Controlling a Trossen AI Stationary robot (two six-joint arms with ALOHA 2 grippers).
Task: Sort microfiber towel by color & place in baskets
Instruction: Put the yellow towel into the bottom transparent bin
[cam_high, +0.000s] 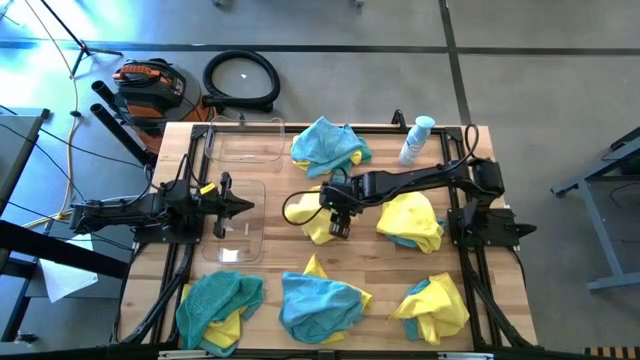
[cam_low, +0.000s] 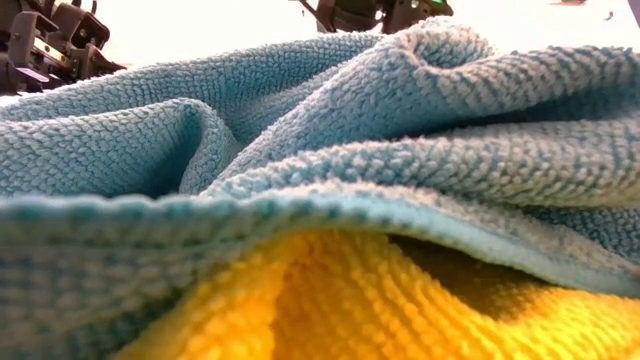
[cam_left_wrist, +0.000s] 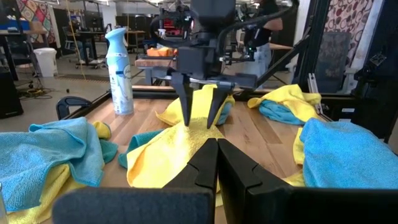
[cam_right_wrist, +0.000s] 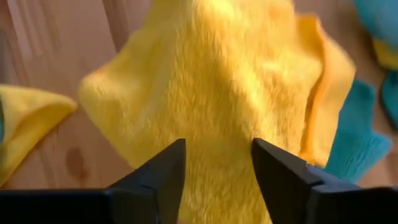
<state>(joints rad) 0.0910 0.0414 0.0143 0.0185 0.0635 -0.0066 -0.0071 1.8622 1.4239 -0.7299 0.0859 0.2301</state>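
The right hand (cam_high: 339, 227) hangs part open, fingers (cam_left_wrist: 185, 109) astride a yellow towel (cam_high: 318, 226) lying mid-worktop (cam_high: 380, 275), gripping nothing. The left hand (cam_high: 244, 208) is closed and empty over 1 of 2 baskets (cam_high: 236, 245).

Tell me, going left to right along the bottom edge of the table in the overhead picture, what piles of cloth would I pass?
Teal towel over yellow → teal pile with a yellow corner poking out → mostly yellow pile with a little teal showing.
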